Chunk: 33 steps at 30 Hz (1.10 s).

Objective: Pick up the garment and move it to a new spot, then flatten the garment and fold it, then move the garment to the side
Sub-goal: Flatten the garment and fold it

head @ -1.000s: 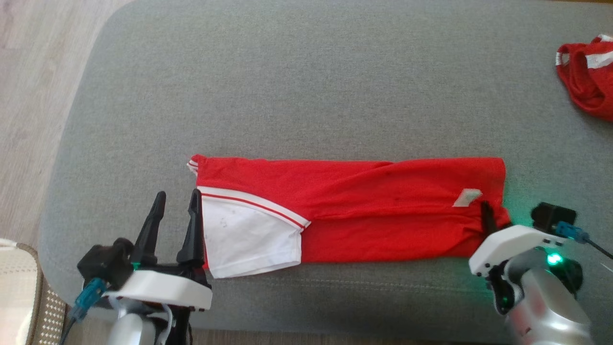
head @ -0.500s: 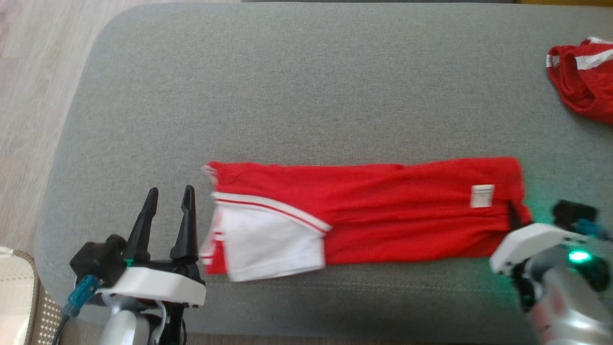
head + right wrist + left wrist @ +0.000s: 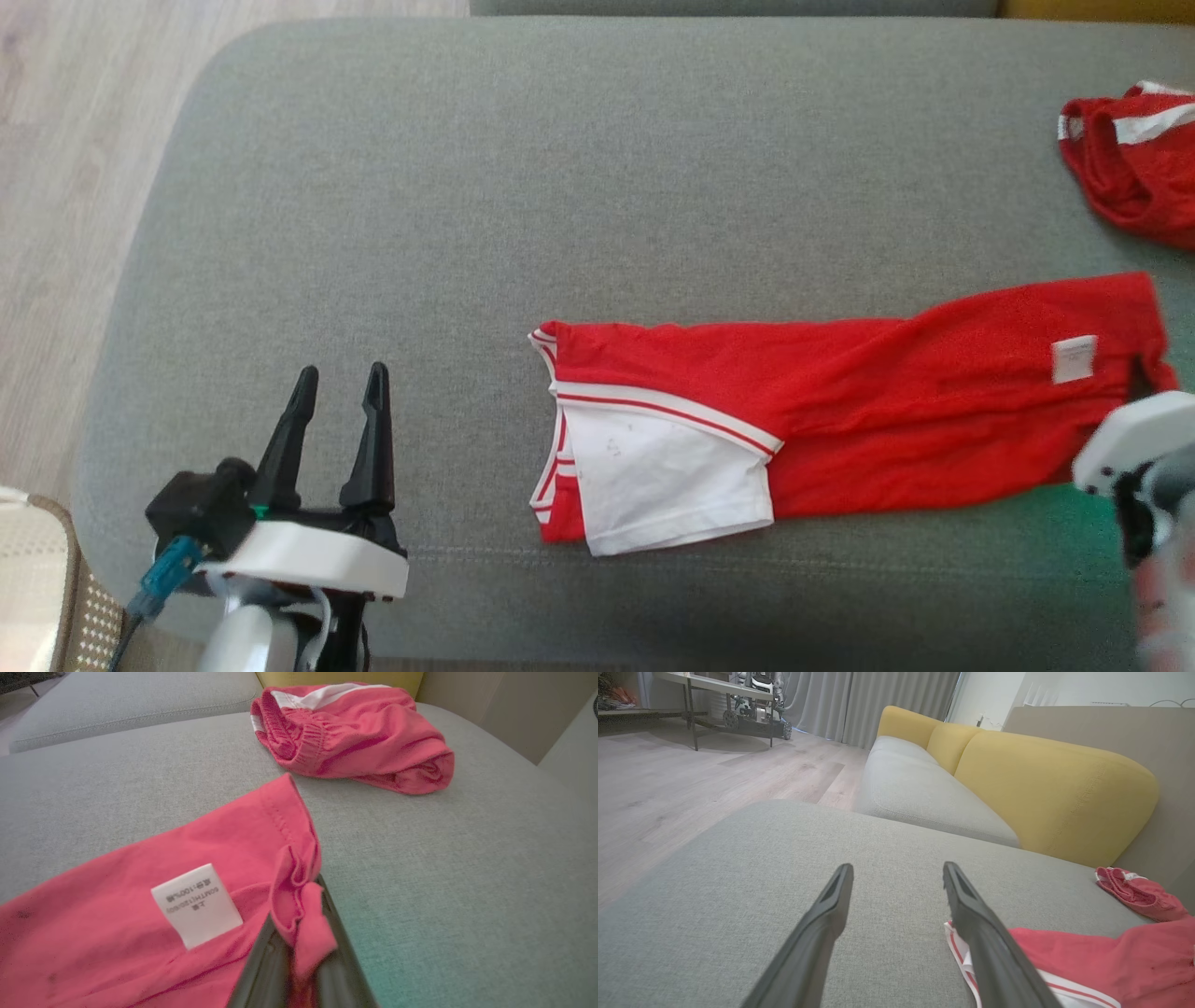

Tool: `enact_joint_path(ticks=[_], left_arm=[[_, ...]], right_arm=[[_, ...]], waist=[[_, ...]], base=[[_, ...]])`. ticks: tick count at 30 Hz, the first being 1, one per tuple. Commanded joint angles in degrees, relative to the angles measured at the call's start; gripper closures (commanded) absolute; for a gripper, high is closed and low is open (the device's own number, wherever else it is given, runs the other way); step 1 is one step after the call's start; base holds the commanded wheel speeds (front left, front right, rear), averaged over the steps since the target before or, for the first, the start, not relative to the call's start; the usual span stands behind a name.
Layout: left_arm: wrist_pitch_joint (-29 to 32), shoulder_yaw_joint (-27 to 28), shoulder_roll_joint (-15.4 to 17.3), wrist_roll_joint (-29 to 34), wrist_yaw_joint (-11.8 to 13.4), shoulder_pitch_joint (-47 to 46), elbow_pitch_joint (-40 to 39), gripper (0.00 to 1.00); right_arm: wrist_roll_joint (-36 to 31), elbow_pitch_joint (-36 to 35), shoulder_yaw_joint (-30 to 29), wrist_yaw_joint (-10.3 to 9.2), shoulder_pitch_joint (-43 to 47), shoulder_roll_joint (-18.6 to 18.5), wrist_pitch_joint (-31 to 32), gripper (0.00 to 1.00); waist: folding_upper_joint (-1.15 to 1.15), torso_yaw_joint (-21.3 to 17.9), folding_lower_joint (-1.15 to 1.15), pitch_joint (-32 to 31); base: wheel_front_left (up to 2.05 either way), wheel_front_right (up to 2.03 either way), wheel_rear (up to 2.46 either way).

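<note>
pinching a bunched hem corner of the red jersey [image 3: 140,914] with the right gripper [image 3: 306,924], fingers pressed tight on the cloth just right of the white care label [image 3: 196,905]

holding the left gripper [image 3: 338,373] spread wide and empty over the near left of the grey seat cushion [image 3: 560,187], well apart from the jersey's white sleeve [image 3: 667,481]

lying in a long narrow strip along the near right of the cushion, sleeve end to the left, hem end slightly raised and skewed toward the far right where gripped

judging from that shape: pickup, flattening and a lengthwise fold apparently done, strip fairly smooth with a few diagonal creases

probably left to do: folding the strip across its length into a compact packet, then setting it to the side; cannot tell whether this grip serves a fold or a drag

farther right, crumpled red shorts [image 3: 355,737] resting on the far right of the cushion, apart from the jersey
</note>
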Motion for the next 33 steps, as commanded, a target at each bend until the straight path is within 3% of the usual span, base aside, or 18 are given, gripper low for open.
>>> enact_joint_path(ticks=[1, 9, 21, 28, 33], left_arm=[[-0.7, 1.54, 0.17, 0.19, -0.01, -1.49, -1.78, 0.0], [-0.7, 1.65, 0.17, -0.3, 0.41, 0.75, -1.18, 0.0], [-0.7, 0.05, 0.17, -1.02, 1.5, 2.81, -2.21, 0.0], [-0.7, -0.58, 0.17, -1.23, 1.26, 2.78, -1.92, 0.0], [-0.7, -0.94, 0.17, -1.24, 1.22, 2.77, -1.72, 0.0]], right_arm=[[-0.64, -2.32, 1.19, -0.03, -1.66, 0.1, 0.21, 1.0], [1.0, -9.65, 6.92, -0.03, 1.63, 4.58, 5.98, 1.0], [20.96, -32.47, 25.84, -0.03, 7.93, 8.08, 21.1, 1.0], [35.9, -38.22, 35.64, -0.03, 11.28, 8.12, 22.28, 1.0], [41.0, -37.99, 40.78, -0.03, 11.88, 8.13, 20.51, 1.0]], waist=[[0.0, -0.06, 0.0, -0.38], [0.0, -1.31, 0.0, -5.76], [0.0, -2.43, 0.0, -8.61], [0.0, -0.88, 0.0, -8.34], [0.0, 0.28, 0.0, -7.87]], base=[[0.0, 0.0, 0.0], [0.0, 0.0, 0.0], [0.0, 0.0, 0.0], [0.0, 0.0, 0.0], [0.0, 0.0, 0.0]])
